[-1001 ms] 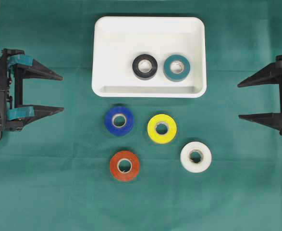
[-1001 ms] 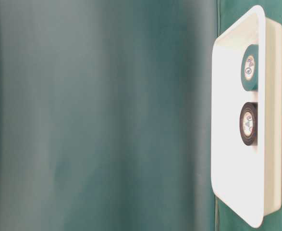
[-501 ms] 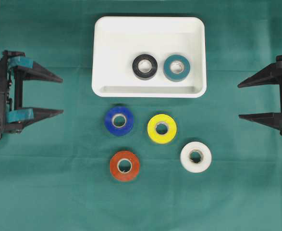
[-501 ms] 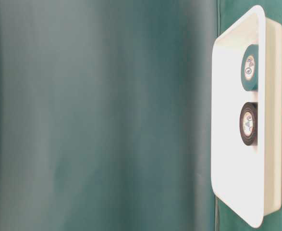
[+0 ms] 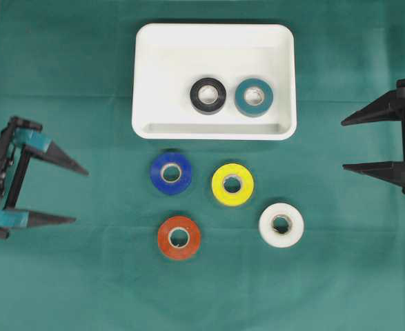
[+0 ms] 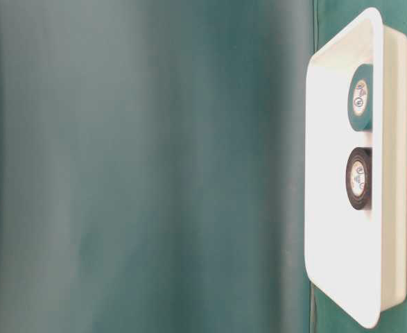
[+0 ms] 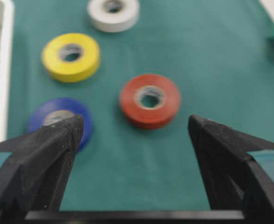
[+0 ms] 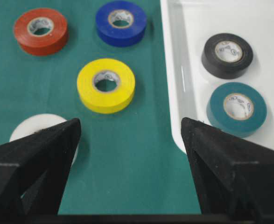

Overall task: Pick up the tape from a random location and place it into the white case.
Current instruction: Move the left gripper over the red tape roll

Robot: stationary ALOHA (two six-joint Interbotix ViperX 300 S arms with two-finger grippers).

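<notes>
Four tape rolls are laid flat on the green-covered bench (image 5: 64, 289), below the white case (image 5: 154, 69) as the overhead view shows it: a blue roll (image 5: 171, 172) nearest the case's lower rim, a yellow roll (image 5: 232, 184) just beside it, a red roll (image 5: 179, 237) lower down, and a white roll (image 5: 281, 225) lower right. Inside the case, a black roll (image 5: 208, 95) and a teal roll (image 5: 254, 96) are seen side by side, near its right half.

The left pincer (image 5: 73, 194) is held at the left edge, jaws spread wide and empty, aimed toward the red and blue rolls. In its wrist view the red roll is framed between the two jaws. The right pincer (image 5: 346, 144) is parked at the right edge, likewise spread apart and holding nothing.

Several risks can be judged. Because the blue and red rolls are near each other, one could be nudged while the other is approached. A roll could be pushed along the cloth if a jaw lands on its top rather than straddling it. On release, a carried roll could be dropped onto the case's rim or onto the rolls already inside.
</notes>
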